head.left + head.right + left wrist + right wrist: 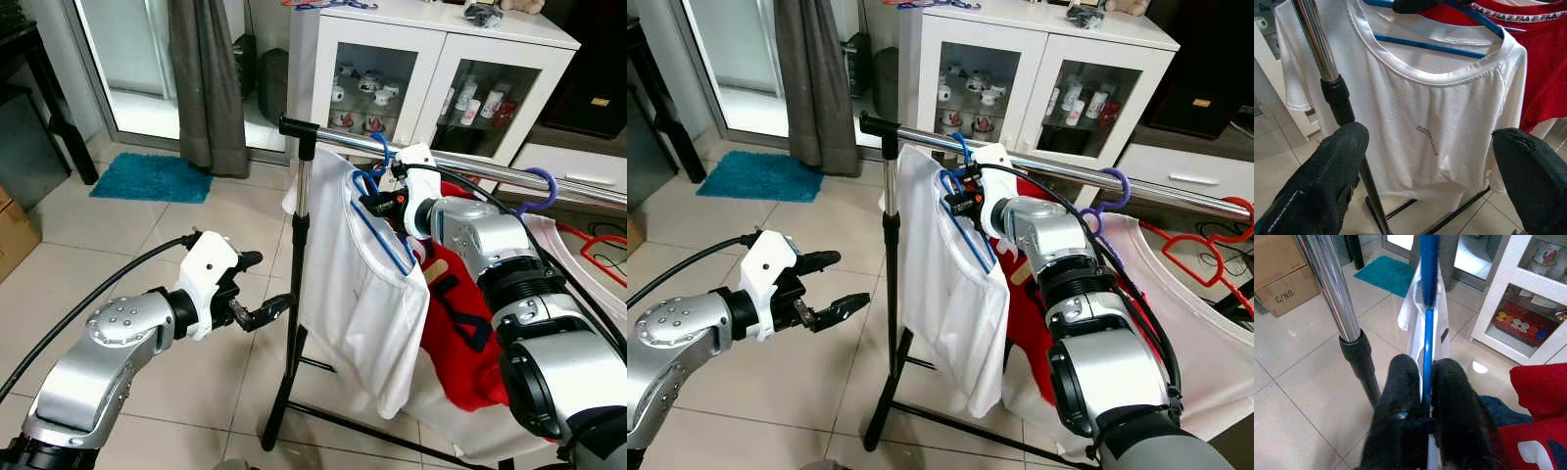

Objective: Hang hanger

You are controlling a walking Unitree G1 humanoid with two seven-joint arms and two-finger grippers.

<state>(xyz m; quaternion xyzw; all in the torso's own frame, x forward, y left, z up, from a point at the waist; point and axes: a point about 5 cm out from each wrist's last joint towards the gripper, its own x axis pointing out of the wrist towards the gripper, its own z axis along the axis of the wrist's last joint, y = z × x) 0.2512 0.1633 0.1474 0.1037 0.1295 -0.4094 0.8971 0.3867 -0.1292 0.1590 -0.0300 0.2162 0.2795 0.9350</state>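
Item: blue hanger (377,211) carrying a white T-shirt (358,284), hook at the chrome rail (1058,168) of a clothes rack, near the rail's end post (302,211).

Holder: right tool (384,201), fingers closed tight on the hanger's neck just below the hook; the wrist view shows the blue wire pinched between both black fingers (1396,396).

Step in hand, as judged: seating the hook over the rail. To do it well, keep the hook plane square to the rail, lower until the weight is borne by the rail, then ease the fingers apart without tugging the shirt sideways. Whether the hook already rests fully on the rail cannot be told.

Right arm pose: raised and reaching forward, forearm sloping up to the rail, wrist bent toward the post.

Left tool (257,311): wide open, holding nothing, held low beside the post, facing the shirt front.

Neighbouring stock: red shirt (460,333) behind the white one; purple hanger (541,186) further along the rail.
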